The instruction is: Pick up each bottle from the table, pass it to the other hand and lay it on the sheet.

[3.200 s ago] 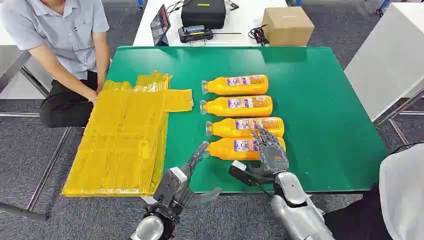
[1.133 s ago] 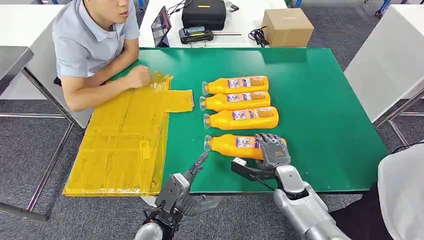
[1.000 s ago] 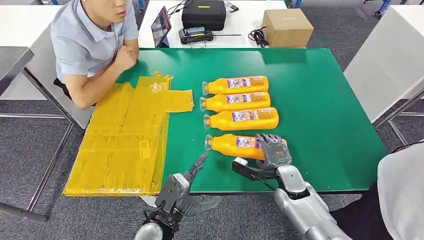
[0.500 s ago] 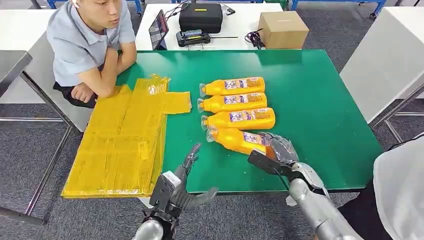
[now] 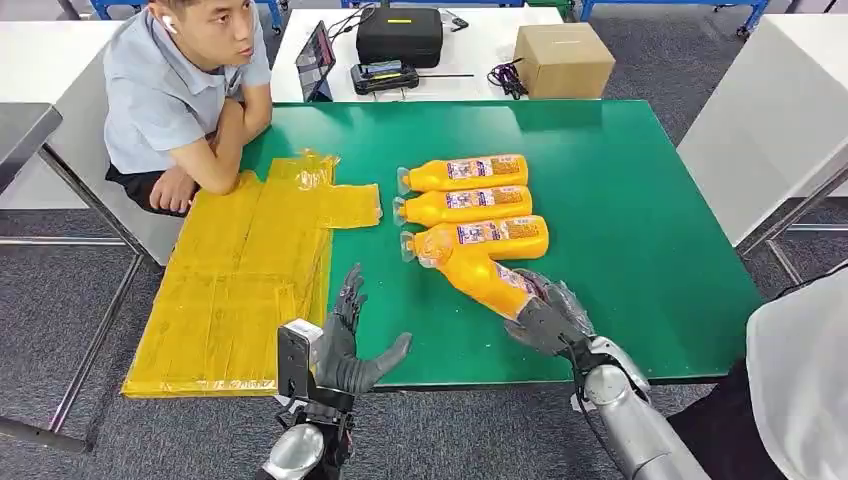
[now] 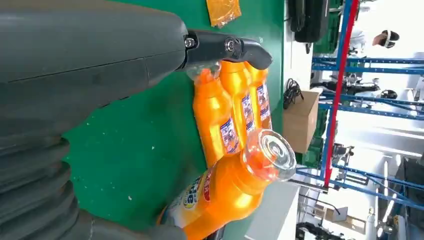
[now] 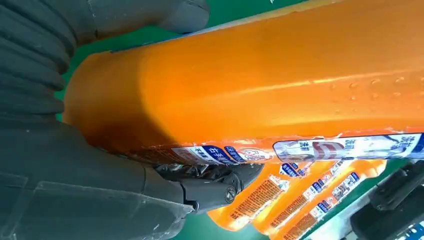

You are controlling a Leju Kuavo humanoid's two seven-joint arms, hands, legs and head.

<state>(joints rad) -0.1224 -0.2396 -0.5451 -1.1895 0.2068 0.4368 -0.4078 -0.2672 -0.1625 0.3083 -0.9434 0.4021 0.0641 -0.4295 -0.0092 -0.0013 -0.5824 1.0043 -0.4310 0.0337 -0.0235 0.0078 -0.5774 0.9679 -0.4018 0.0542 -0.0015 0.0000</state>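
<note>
- A workroom with grey carpet; a green desk (image 5: 620,200) takes up the middle, and a person (image 5: 185,90) leans on its corner at ten o'clock.
- The yellow sheet (image 5: 245,280) lies spread at nine o'clock, overhanging the desk's left edge, flat and ready to receive bottles.
- Three bottles (image 5: 470,205) lie side by side at centre, caps toward the sheet, likely queued for later picks.
- The held bottle (image 5: 480,275) is tilted, cap toward eleven o'clock, base wrapped by the right hand (image 5: 545,320) at five o'clock, seemingly offered for handover.
- The left hand (image 5: 345,345) at seven o'clock stands palm sideways, fingers spread, holding nothing, apparently waiting to receive.
</note>
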